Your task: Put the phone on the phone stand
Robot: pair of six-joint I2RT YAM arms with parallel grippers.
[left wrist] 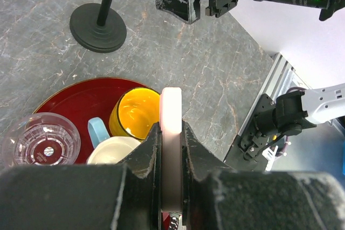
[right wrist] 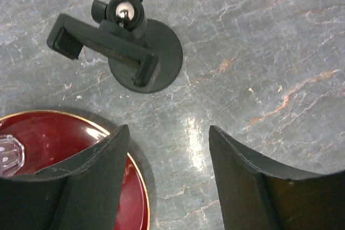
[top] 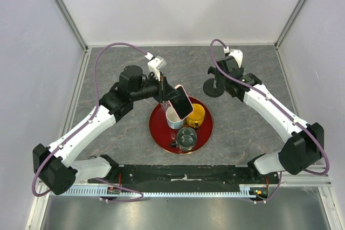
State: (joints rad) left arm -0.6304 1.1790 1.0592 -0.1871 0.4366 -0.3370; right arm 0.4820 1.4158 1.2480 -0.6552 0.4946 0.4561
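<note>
Gripping the phone [left wrist: 171, 106] with the left end effector [left wrist: 171, 130], both fingers [left wrist: 146, 150] closed against its flat faces, leaving only the pale pink case edge showing between them in the left wrist view. Holding it tilted in the air above the red tray [top: 157, 134], over the white mug [top: 173, 118] and the yellow cup [top: 197, 115], near the clear glass [top: 187, 137], touching none of them as far as can be told. Stopping well short of the phone stand [right wrist: 132, 52], planted on the grey worktop [right wrist: 269, 52] just past the tray's rim with an empty, canted bracket. Hovering the right end effector [right wrist: 168, 132] near that stand, jaws spread wide, holding nothing.

Judging the phone stiff, flat and fairly light, yet slick on its glass face and liable to crack if dropped. Trusting the case more than the screen for friction. Favouring a hold near one short end, as the top view suggests here, leaving most of the body free for sliding into the bracket. Expecting a long lever beyond the pinch, so risking a twist in the grip on any hard bump. Reckoning the stand light and top-heavy, likely to tip under a sideways push, and perhaps needing steadying at the disc base.
</note>
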